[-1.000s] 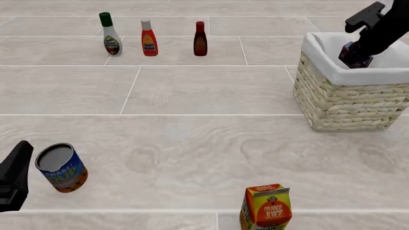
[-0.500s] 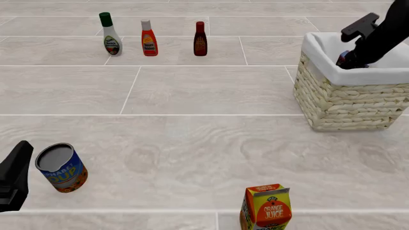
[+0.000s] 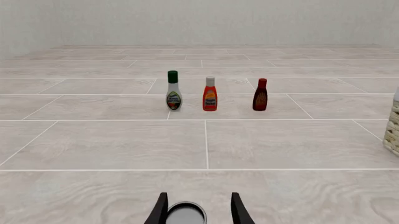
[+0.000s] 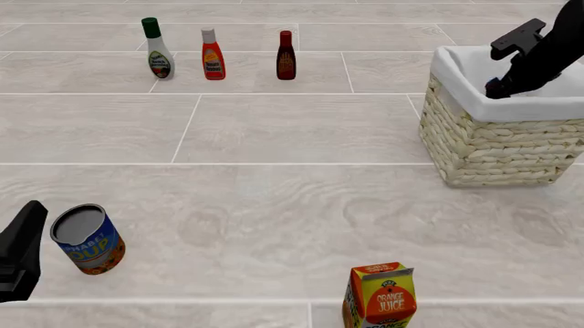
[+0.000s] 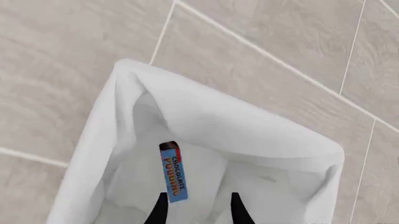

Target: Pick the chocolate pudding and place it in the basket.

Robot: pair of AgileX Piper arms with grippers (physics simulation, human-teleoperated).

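Observation:
The chocolate pudding (image 5: 173,172) lies inside the basket (image 5: 206,112) on the white lining, its blue band with the printed name facing up. My right gripper (image 5: 198,195) hangs open just above it, and the box's near end is close to one finger but not pinched. In the front view the right gripper (image 4: 497,86) sits at the rim of the basket (image 4: 493,143) at the far right, and the rim hides all but a blue bit of the pudding. Low at the front left, my left gripper (image 4: 18,260) is open and holds nothing.
A blue-orange soup can (image 4: 87,239) stands just right of the left gripper. An orange juice carton (image 4: 381,297) is at the front edge. Three bottles stand in a far row: green-capped (image 4: 158,49), orange (image 4: 213,55) and dark red (image 4: 286,56).
The right gripper went down into the basket with the pudding, let it go, and has risen slightly. The left arm has not moved.

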